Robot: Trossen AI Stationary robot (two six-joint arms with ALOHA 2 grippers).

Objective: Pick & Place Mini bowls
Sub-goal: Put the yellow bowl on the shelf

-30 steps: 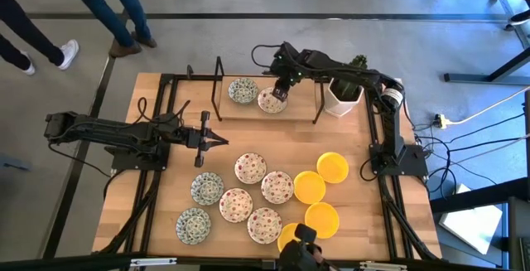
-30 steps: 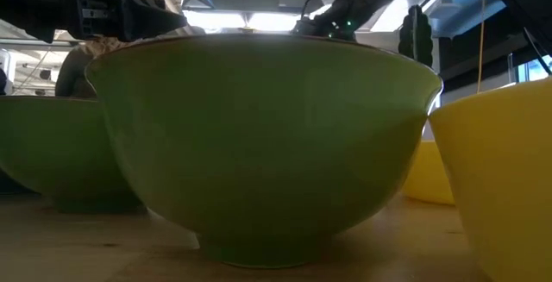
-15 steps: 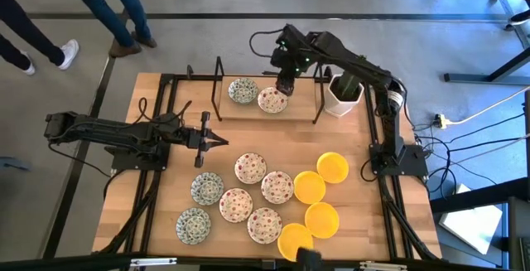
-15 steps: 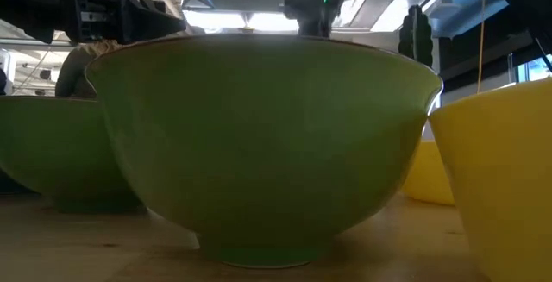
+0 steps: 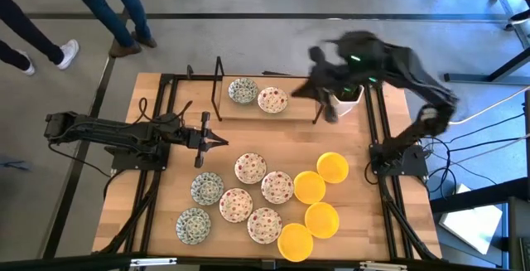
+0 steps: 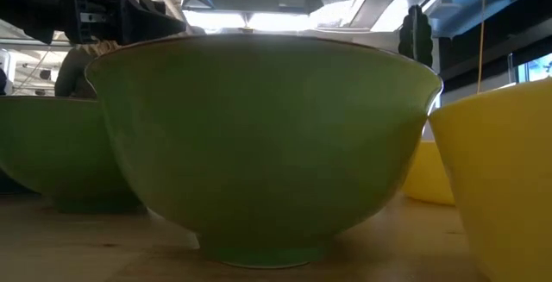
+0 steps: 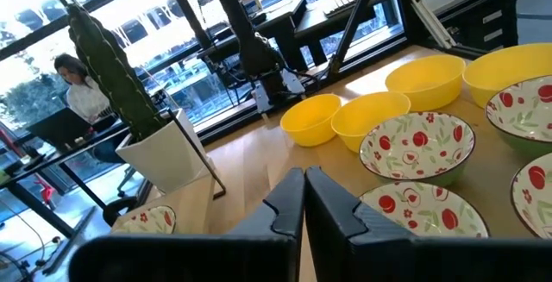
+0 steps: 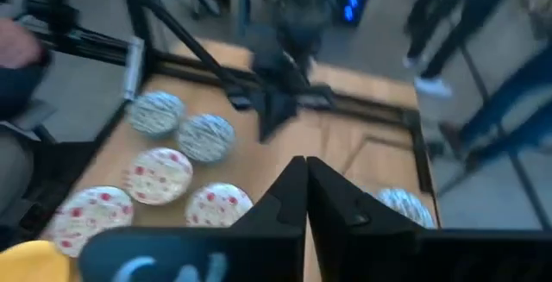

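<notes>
The closed, empty right tool [image 5: 329, 109] is raised well clear of the speckled bowl [image 5: 272, 99] near the cactus pot [image 5: 346, 97].

Four yellow bowls [image 5: 332, 167], five red-speckled bowls [image 5: 250, 168], three green-patterned bowls [image 5: 206, 188], one cactus pot [image 5: 344, 97].

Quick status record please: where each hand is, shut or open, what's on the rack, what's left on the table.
right hand: shut, empty, raised near the cactus pot
left hand: shut, empty, waiting at table's left
rack: one green-blue bowl, one red-speckled bowl
table front: four yellow bowls, four red-speckled, two green-blue
people: legs beyond the table's far edge
</notes>
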